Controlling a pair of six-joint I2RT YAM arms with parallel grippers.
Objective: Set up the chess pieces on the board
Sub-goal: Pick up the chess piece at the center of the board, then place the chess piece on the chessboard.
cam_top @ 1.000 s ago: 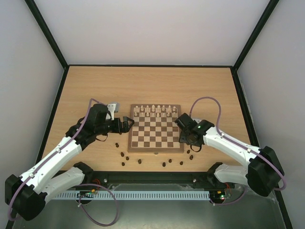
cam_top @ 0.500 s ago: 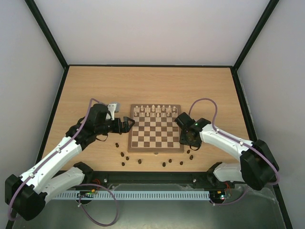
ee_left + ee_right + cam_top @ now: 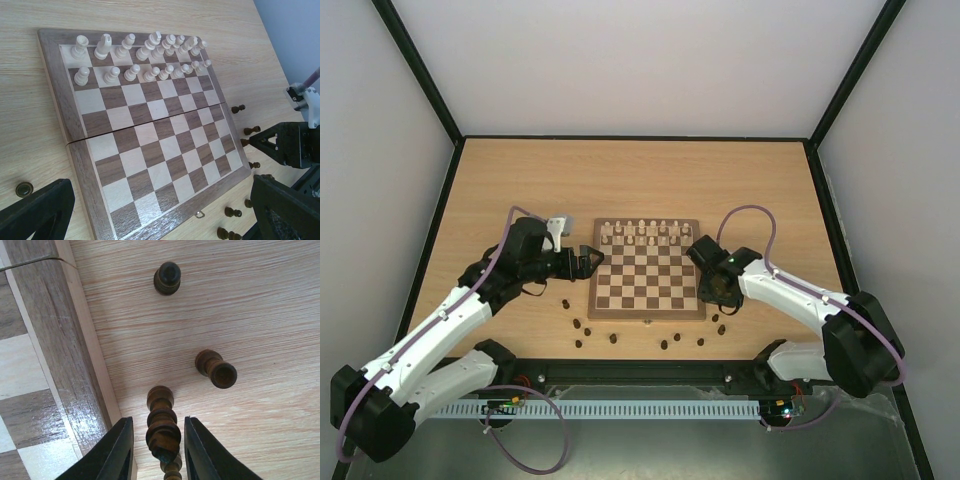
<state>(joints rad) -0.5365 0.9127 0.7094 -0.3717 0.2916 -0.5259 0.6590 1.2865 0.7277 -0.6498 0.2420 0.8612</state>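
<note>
**First:** Right wrist view: why do the right arm's fingers (image 3: 117, 450) stand either side of that dark piece (image 3: 162, 432)?

**Second:** Probably to lift it off the worktop (image 3: 260, 305), just beside the right rim of the board (image 3: 75, 350). Slim gaps show, so nothing is clamped yet. The left arm's fingers (image 3: 35, 210) gape wide and empty near the left rim. Cream pieces (image 3: 132, 71) already fill the far rows. No writing is legible.

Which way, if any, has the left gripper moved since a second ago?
No: the left gripper sits at the same spot beside the board's left rim as before.
</note>
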